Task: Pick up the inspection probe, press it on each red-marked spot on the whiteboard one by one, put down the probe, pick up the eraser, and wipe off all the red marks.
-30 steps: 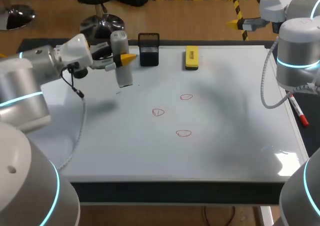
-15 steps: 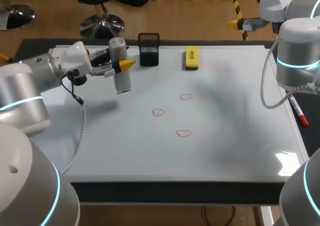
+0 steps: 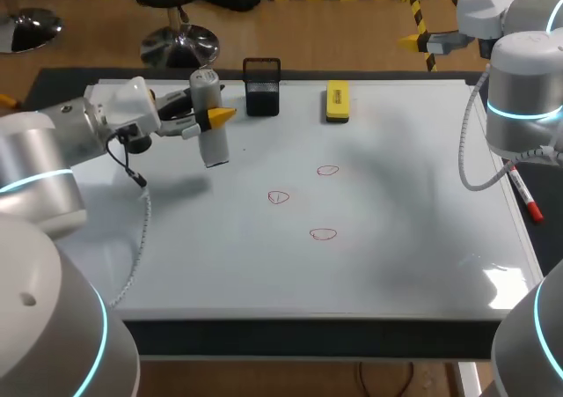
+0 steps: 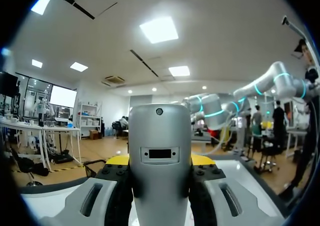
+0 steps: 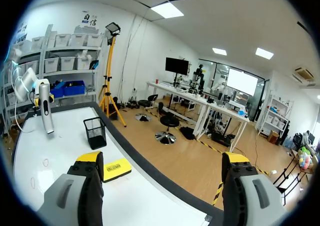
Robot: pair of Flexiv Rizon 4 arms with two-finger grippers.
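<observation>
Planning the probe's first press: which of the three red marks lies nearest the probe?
The leftmost red mark, closest to the probe; the far mark and near mark sit farther right.

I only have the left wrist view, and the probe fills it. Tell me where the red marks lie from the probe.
Observer: In the head view, three red marks lie on the whiteboard, to the right of the probe and nearer the robot.
Operator: Name the closest one.
Observer: The leftmost mark; the probe's lower end is not over it.
Operator: Report the other arm.
Observer: The right hand is open and empty, beyond the whiteboard's far edge, near its right corner.
</observation>
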